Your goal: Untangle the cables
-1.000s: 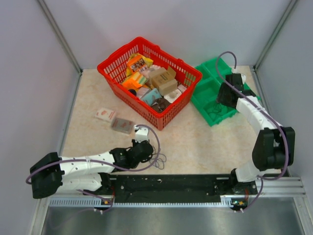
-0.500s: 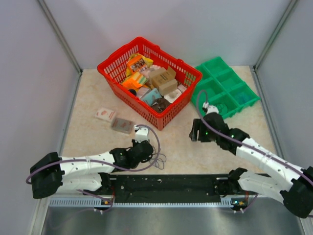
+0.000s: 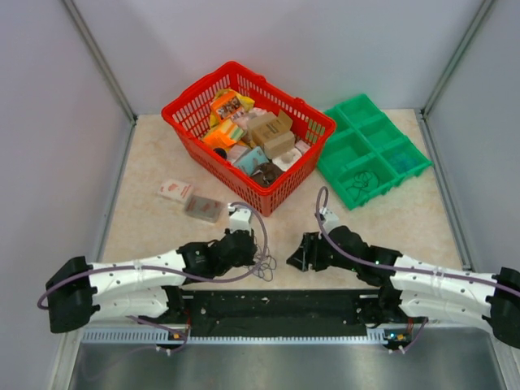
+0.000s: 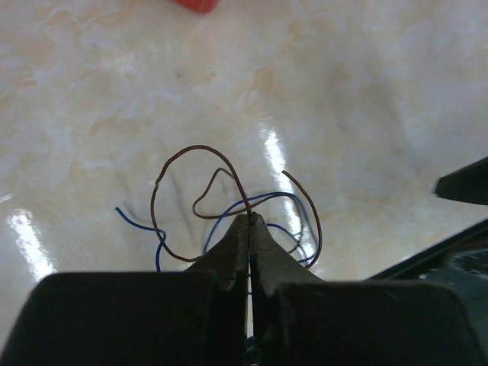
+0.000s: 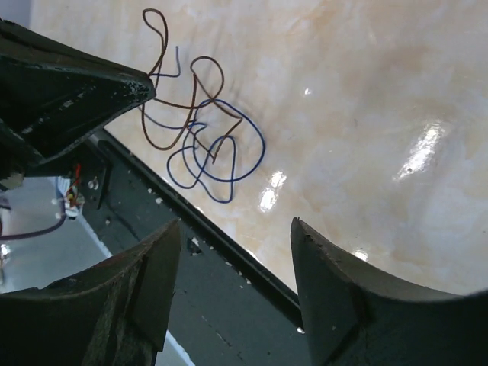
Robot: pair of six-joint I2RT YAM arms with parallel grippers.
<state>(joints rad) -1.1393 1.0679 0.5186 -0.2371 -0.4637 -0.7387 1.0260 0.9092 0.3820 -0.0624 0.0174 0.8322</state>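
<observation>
The cables (image 3: 265,266) lie in a small tangle of brown and blue loops on the table (image 3: 146,162), at its near edge, just beside the black rail (image 3: 276,305) that carries the arms. The left gripper (image 4: 249,223) is pressed shut, with a brown strand caught at its tips; the rest of the tangle spreads out past them, a brown loop arching up and blue strands curling beneath. The right gripper (image 5: 235,229) faces it from the other side, near the tangle but apart from it, jaws spread and holding nothing. From the right wrist, the left gripper's dark finger juts in over the upper left of the tangle, hiding part of a brown strand there. The left arm's cord (image 3: 262,231) arcs above the cables. Farther back stands a red basket (image 3: 213,162) full of boxes and packets, and to its right a green tray (image 3: 367,154) — one compartment holds dark wire. Two small packs (image 3: 175,190) lie left of the basket, well apart from the cables.
</observation>
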